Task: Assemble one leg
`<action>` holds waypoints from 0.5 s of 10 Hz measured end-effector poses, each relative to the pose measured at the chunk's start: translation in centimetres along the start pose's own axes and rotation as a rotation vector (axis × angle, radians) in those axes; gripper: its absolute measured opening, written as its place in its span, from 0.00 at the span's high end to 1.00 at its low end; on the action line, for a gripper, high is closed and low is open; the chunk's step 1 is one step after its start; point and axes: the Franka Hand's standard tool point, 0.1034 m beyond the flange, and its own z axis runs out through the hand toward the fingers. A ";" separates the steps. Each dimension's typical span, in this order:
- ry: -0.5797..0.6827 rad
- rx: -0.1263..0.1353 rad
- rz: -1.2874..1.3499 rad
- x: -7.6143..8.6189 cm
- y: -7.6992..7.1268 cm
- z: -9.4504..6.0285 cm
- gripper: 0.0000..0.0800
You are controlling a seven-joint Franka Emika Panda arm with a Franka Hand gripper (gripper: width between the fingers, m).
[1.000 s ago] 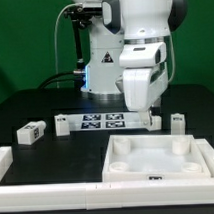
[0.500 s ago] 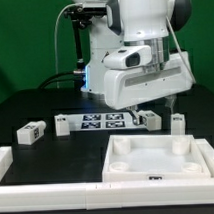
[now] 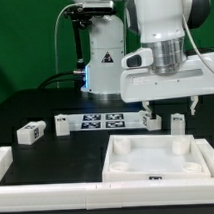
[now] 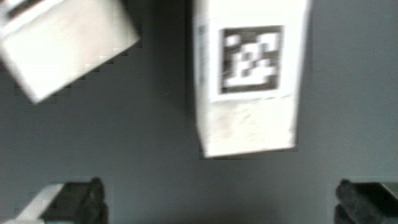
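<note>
From the exterior view's left across the dark table [image 3: 35, 102]: a lying leg [image 3: 32, 133], the marker board [image 3: 96, 121], the leg [image 3: 150, 118] just beside its end below the raised gripper [image 3: 171, 106], fingers [image 4: 71, 203] spread wide around nothing, an upright leg [image 3: 178, 121], the tabletop [image 3: 147, 159] in front.

The white, glossy-shelled robot arm [image 3: 157, 18] comes down from the top of the exterior view, toward that view's right. Its white base column [image 3: 101, 55] stands further back, nearer the middle. The grey cylindrical wrist [image 3: 168, 55] points straight down. It carries the broad white hand body [image 3: 169, 81], which is turned crosswise to the camera. Below that, the two-finger gripper [image 3: 171, 105] hangs low, with its short white fingers [image 3: 145, 107] pointing downward and spread wide. In the wrist view the two black fingertips [image 4: 71, 202] sit far apart, with a broad gap between them.
</note>
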 end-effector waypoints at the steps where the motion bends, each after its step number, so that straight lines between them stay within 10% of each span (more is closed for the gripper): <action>1: -0.004 0.002 0.036 -0.3 -0.4 0.1 0.19; 5: -0.050 -0.007 -0.020 -0.3 0.0 0.2 0.19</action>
